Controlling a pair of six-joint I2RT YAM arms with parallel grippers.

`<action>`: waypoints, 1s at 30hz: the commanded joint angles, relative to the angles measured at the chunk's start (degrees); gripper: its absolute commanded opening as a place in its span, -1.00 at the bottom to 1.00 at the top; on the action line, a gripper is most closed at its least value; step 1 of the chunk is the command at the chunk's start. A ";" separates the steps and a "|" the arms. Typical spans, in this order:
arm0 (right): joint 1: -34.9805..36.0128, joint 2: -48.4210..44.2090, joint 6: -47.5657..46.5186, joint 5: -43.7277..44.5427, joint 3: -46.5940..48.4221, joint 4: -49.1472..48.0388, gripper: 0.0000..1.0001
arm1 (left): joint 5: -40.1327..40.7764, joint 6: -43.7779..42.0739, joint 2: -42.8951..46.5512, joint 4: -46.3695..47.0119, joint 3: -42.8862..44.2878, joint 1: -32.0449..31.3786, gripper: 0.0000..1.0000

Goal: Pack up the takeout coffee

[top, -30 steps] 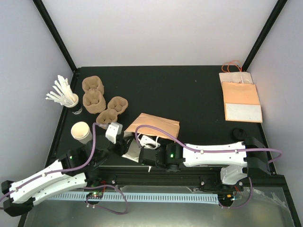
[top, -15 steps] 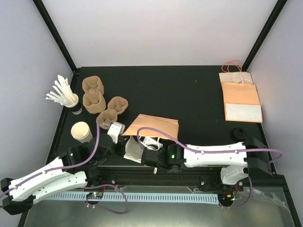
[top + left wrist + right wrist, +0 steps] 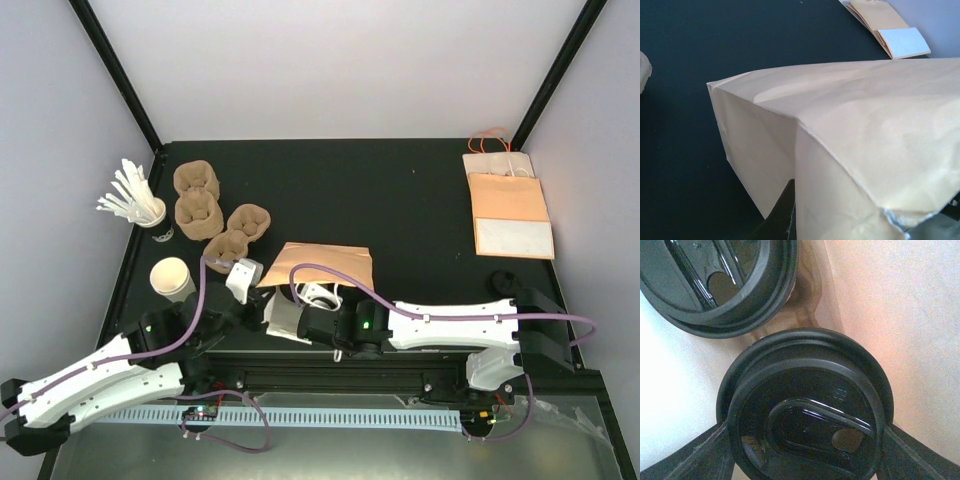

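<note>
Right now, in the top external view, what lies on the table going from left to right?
cup of white stirrers → brown pulp cup carriers → brown paper bag → flat paper bags. The lidless white cup overlaps the stirrer cup's span, so it is left out of the order.

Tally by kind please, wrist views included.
Brown pulp holders: 2
Black-lidded cups: 2
Open brown bag: 1
Flat bag pile: 1
Stirrer cup: 1
White cup stack: 1
Total: 8
</note>
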State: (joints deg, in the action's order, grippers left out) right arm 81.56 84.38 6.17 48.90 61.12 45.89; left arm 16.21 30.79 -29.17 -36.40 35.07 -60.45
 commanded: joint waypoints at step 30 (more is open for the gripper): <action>-3.03 -0.87 0.64 0.46 2.09 7.59 -0.90 | -2.63 -1.16 -2.80 3.61 1.66 -0.02 -0.97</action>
State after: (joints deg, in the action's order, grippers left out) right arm 79.57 83.09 5.13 47.64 61.25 48.56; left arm 15.53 30.50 -31.66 -33.78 34.48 -60.40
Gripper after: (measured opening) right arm 0.708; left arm 0.021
